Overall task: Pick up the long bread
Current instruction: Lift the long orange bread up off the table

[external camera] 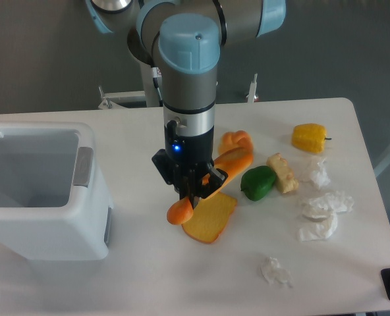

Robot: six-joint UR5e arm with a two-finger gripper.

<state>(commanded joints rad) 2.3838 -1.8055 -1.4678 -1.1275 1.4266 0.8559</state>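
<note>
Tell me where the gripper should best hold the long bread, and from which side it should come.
Probably the middle, from above, fingers across the narrow width. The long bread is a slim loaf lying slantwise, one rounded end near the toast, the other by the croissant. The gripper is already placed around there, apparently shut on it.

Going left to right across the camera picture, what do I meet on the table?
White bin → long bread in the hand → green pepper → yellow pepper → crumpled white paper.
</note>
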